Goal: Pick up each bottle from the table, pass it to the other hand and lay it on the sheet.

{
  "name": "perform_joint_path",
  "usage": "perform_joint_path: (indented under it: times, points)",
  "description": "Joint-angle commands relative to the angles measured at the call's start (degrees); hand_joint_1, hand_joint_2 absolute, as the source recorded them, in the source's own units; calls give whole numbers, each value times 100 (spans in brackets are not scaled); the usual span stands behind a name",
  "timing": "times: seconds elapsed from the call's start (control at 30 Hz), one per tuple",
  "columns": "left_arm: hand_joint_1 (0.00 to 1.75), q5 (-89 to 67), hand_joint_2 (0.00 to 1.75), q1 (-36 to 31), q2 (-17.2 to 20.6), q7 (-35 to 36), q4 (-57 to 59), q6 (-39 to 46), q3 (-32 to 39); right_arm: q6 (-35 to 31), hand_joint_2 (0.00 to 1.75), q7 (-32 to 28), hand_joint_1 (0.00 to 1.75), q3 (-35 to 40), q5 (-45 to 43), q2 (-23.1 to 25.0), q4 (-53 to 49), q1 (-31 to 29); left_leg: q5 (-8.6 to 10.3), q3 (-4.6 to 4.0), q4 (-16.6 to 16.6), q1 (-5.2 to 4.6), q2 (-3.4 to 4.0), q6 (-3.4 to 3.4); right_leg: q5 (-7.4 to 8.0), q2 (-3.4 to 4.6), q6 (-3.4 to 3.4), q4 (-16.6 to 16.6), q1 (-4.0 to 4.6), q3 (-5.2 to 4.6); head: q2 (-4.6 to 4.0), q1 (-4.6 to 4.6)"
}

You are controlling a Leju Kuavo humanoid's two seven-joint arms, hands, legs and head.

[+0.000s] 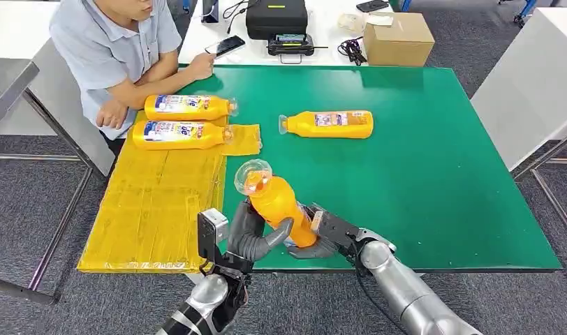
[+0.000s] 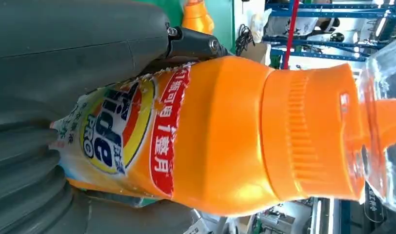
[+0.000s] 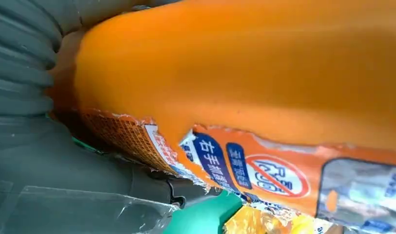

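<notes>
— How many bottles?
— Four. Two lie on the yellow sheet (image 1: 151,209), one lies on the green table (image 1: 434,160), and one orange bottle (image 1: 277,202) is held upright above the table's near edge.
— Who holds it?
— The left hand (image 1: 256,234) wraps its body; the right hand (image 1: 322,234) grips its base, though its fingers seem partly hidden.

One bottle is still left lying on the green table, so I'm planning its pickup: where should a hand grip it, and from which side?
Probably grip the lone bottle around its wide orange body, near the label, coming down from above. It lies flat on the green table with its clear cap pointing toward the yellow sheet, so both long sides are open for fingers to close across; the neck is narrower.
</notes>
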Motion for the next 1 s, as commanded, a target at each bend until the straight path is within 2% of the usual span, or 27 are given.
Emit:
perform_joint_path:
  times: [0.03, 0.07, 0.13, 0.17, 0.2, 0.23, 0.27, 0.3, 0.37, 0.47, 0.5, 0.57, 0.6, 0.67, 0.8, 0.83, 1.0]
  points:
    - [175, -78, 175, -343, 40, 17, 391, 163, -96, -29, 175, 44, 99, 335, 45, -11, 436, -263, -3, 9, -1, 4, 2, -8, -3, 0, -10, -2, 5, 9, 0, 0]
    - [175, -78, 175, -343, 40, 17, 391, 163, -96, -29, 175, 44, 99, 335, 45, -11, 436, -263, -3, 9, -1, 4, 2, -8, -3, 0, -10, -2, 5, 9, 0, 0]
    - [175, -78, 175, -343, 40, 17, 391, 163, -96, -29, 175, 44, 80, 335, 45, -11, 436, -263, -6, 14, 0, 6, 4, -11, -5, 1, -13, -1, 7, 14, 0, 0]
    - [175, -112, 175, -364, 36, 28, 420, 216, -94, -38, 175, 44, 84, 333, 46, -10, 435, -259, -7, 15, 0, 6, 4, -11, -5, 1, -14, -1, 7, 15, 0, 0]
    - [175, -200, 175, -434, -4, 115, 562, 405, -56, -144, 175, 57, 129, 336, 104, -3, 428, -229, -10, 20, 3, 9, 6, -14, -8, 2, -16, 1, 10, 20, 0, 0]
    - [175, -200, 175, -456, -24, 111, 618, 433, -20, -142, 175, 49, 93, 332, 101, 18, 443, -230, -6, 14, 0, 7, 4, -11, -4, 1, -13, -2, 8, 15, 0, 0]
    - [175, -212, 175, -462, -28, 96, 664, 440, 1, -176, 175, 54, 21, 291, 83, 52, 458, -201, -6, 16, -1, 6, 5, -11, -4, 2, -13, -2, 7, 15, 0, 0]
    - [175, -235, 175, -451, -6, 72, 640, 445, -3, -225, 175, 55, 0, 268, 88, 62, 454, -177, -12, 22, 6, 11, 7, -16, -9, 2, -19, 1, 13, 24, 0, 0]
    - [175, -677, 175, -473, 128, -18, 583, 910, -57, -461, 175, 149, 0, 148, 116, 77, 483, -96, -13, 25, 4, 12, 8, -17, -9, 4, -20, -1, 13, 27, 0, 0]
    - [175, -2301, 175, -542, 414, 148, 514, 2037, -147, -1104, 175, 211, 0, -78, 422, 80, 538, 72, -8, 25, -2, 11, 2, -17, -8, -2, -20, -4, 12, 26, 0, 0]
    - [175, -2592, 175, -540, 494, 211, 456, 2151, -98, -1208, 175, 225, 0, -113, 502, 72, 565, 106, -6, 21, -4, 9, 0, -13, -6, -4, -17, -4, 10, 22, 0, 0]
    - [175, -3201, 175, -413, 589, 390, 130, 2171, 291, -1775, 175, 215, 0, -279, 911, 72, 612, 207, -7, 29, -7, 8, 3, -15, -6, 0, -18, -8, 9, 29, 0, 2]
    - [175, -3307, 175, -374, 630, 430, 39, 2165, 407, -1913, 175, 270, 0, -374, 974, 91, 620, 256, 0, 9, -6, 4, 1, -6, 0, 0, -7, -6, 4, 9, 0, 2]
    - [175, -3316, 175, -369, 646, 433, 17, 2148, 430, -1917, 175, 268, 0, -381, 983, 91, 620, 265, -14, 42, -7, 14, 17, -22, -9, 13, -26, -8, 15, 38, 0, 0]
    - [175, -4419, 175, -228, 807, 559, -339, 2791, 920, -2809, 175, 606, 0, -779, 1504, 154, 683, 382, -11, 24, -2, 10, 13, -16, -7, 10, -19, -3, 11, 22, 0, 0]
    - [175, -5455, 175, -52, 659, 487, -675, 2791, 1574, -3107, 175, 613, 0, -1017, 1729, 218, 747, 395, -15, 37, -4, 13, 20, -21, -10, 15, -25, -5, 14, 33, 0, 0]
    - [175, -6308, 175, 24, 582, 415, -878, 2791, 1861, -3297, 175, 661, 0, -1251, 1874, 278, 713, 415, -9, 14, 0, 9, 12, -12, -5, 9, -15, 0, 9, 13, 0, 2]
